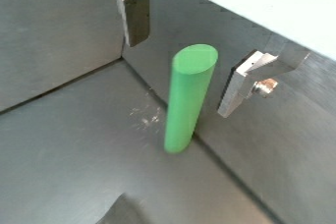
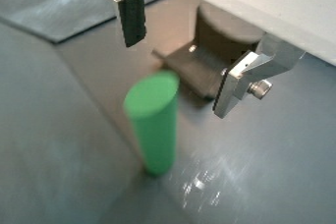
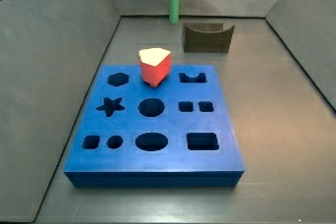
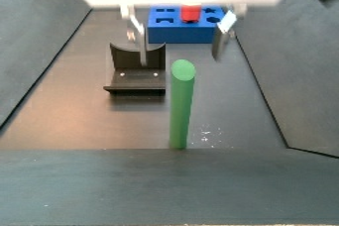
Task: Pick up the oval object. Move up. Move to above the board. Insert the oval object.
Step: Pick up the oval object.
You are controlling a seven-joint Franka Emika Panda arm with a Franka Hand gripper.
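**Still pre-grasp: oval object upright, jaws wide above it**

We judge the step in hand is the pick-up. To do it well, we'd centre the gripper [image 1: 192,49] over the oval object [image 1: 187,100], descend so both pads flank the rod near its top, and close squarely so it doesn't tip.

Going left to right from the rod in a side view: the fixture [image 4: 133,71] stands just beside it, the rod itself upright on the floor, untouched. Jaws are spread wide, holding nothing; the rod sits between and below the fingers [image 2: 130,19]. The board [image 3: 155,127] lies well apart from the rod.
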